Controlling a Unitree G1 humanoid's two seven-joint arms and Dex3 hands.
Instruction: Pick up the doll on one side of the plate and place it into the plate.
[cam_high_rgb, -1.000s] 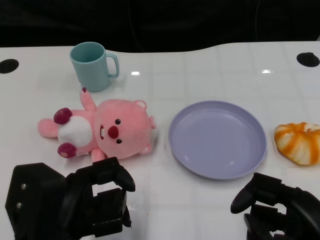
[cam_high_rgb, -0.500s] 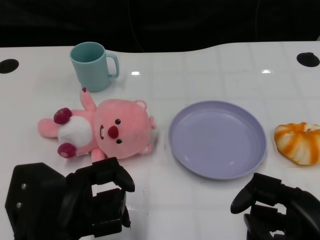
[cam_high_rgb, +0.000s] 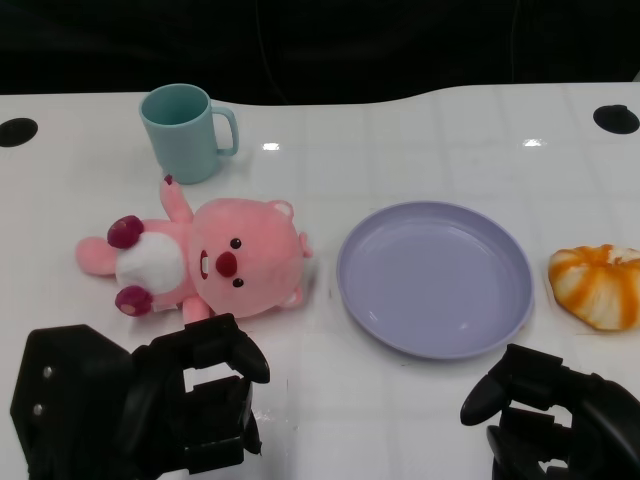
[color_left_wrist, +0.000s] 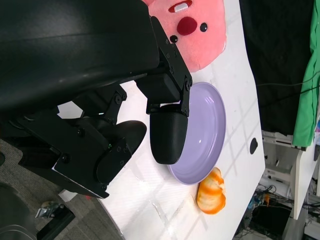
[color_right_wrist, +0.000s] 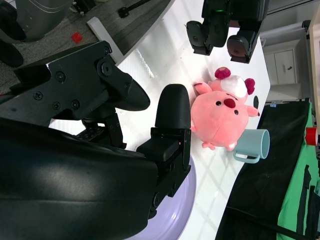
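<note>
Two hands are being held low at the near edge of the table (cam_high_rgb: 420, 130), and nothing is being gripped by either. The left hand (cam_high_rgb: 190, 400) is being kept just short of the doll (cam_high_rgb: 205, 262), its fingers curled inward around empty air; it is judged to be the hand staged for the pick, since the doll is lying on its side of the plate (cam_high_rgb: 435, 278). The right hand (cam_high_rgb: 545, 415) is being kept near the plate's front rim, its fingers likewise curled in on nothing.

Beyond the hands, the pink doll is lying on its back, close beside the plate but apart from it. The plate is being left bare, so the placing is not yet done. An orange-striped toy (cam_high_rgb: 597, 285) is resting beyond the plate's other side. Farthest back, a teal mug (cam_high_rgb: 185, 132) is standing upright just behind the doll's raised arm.
</note>
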